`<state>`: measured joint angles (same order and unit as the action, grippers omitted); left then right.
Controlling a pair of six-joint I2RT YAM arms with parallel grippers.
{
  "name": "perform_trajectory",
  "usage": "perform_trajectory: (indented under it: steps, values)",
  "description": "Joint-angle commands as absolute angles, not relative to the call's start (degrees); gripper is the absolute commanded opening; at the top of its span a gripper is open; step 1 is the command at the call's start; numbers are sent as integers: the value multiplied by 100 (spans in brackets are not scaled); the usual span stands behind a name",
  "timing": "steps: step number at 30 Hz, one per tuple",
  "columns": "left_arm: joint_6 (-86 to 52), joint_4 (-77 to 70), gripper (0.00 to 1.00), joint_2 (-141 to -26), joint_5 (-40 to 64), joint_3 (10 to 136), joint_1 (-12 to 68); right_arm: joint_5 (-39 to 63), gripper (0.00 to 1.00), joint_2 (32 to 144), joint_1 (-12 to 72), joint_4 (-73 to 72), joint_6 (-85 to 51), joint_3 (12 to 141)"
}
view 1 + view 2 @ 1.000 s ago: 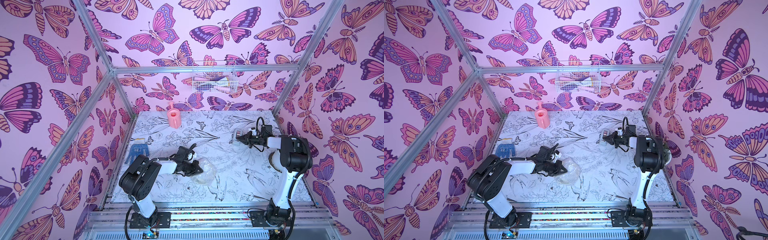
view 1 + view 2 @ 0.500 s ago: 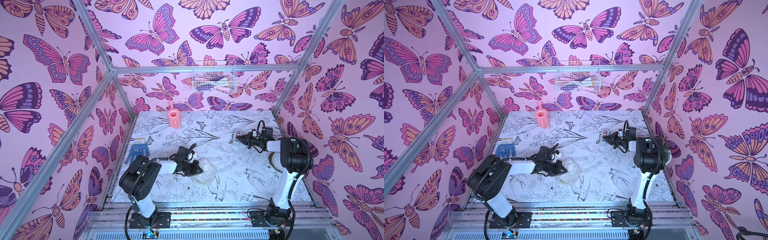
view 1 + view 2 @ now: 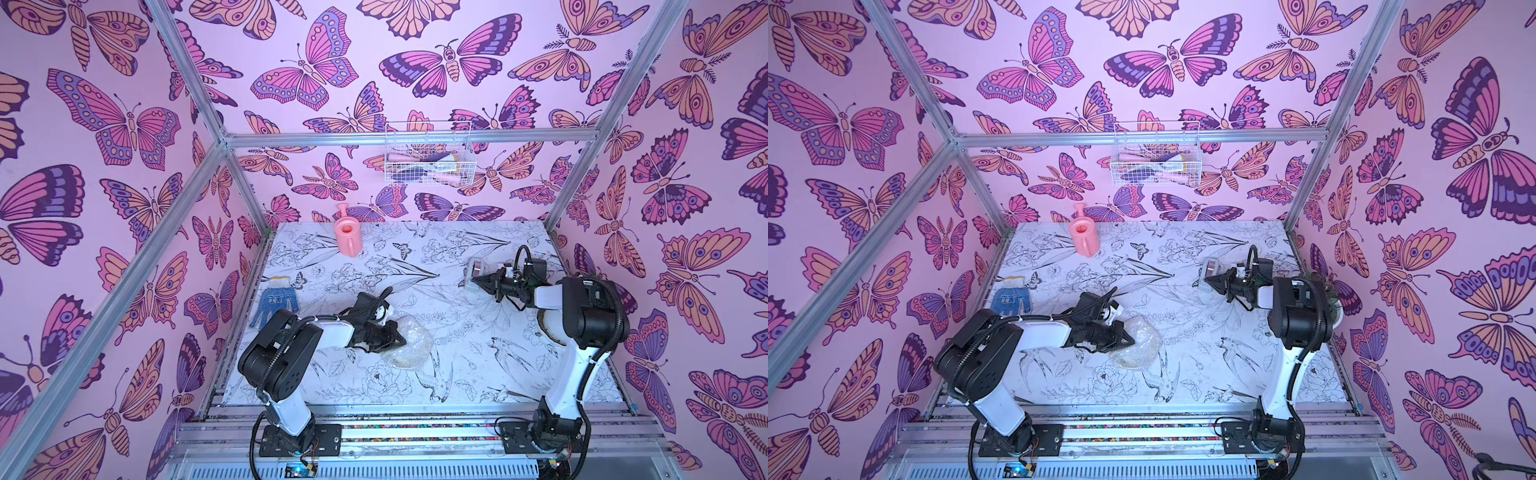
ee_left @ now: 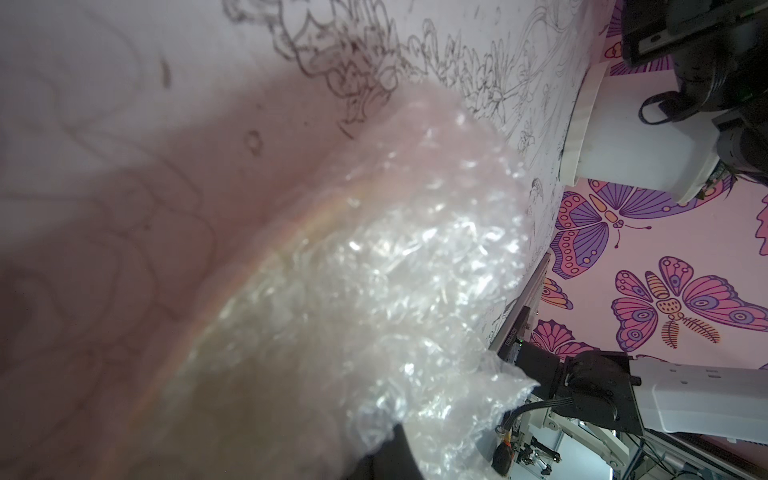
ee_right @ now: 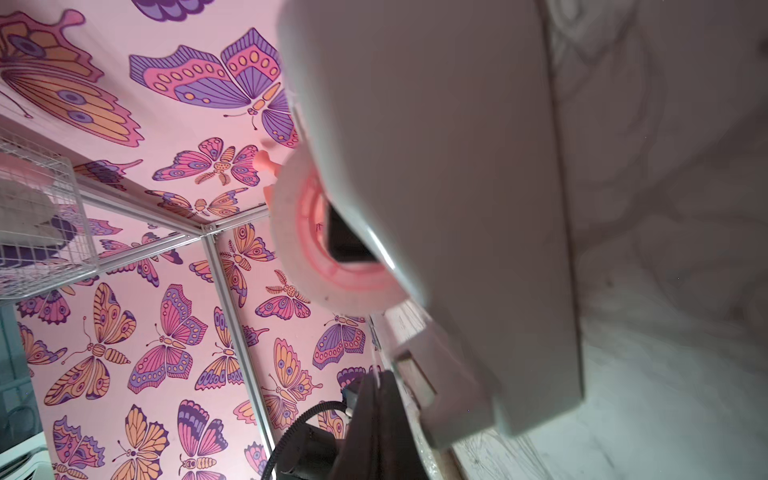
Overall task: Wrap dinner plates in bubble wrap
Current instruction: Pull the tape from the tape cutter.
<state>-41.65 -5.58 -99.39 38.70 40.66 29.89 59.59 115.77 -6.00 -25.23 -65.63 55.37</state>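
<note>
Plastic wrap [image 3: 411, 343] looks light and slippery over the fragile plate [image 4: 286, 232]; best pinch a loose edge. Left gripper [image 3: 400, 340], right gripper [image 3: 478, 283]: fingers together.

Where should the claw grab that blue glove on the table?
Likely the blue glove by its white cuff, the end toward the back wall, pinched from straight above: it lies flat, leaving no side to slide under.

Crinkled clear bubble wrap [image 3: 411, 340] mound on table [image 3: 457, 374]
</note>
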Motion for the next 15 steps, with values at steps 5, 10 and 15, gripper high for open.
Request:
perform_trajectory:
  steps: [5,10,15]
  values:
    - [-4140,560,0,-10591,2597,3709,2971,6180,0,10962,-397,-2002,-6038,4845]
    - [-4140,555,0,-10582,2600,3699,2971,6152,0,10590,-287,-1856,-5898,4348]
    - [-4132,560,0,-10588,2608,3699,2971,6102,0,10483,-244,-1797,-5784,4066]
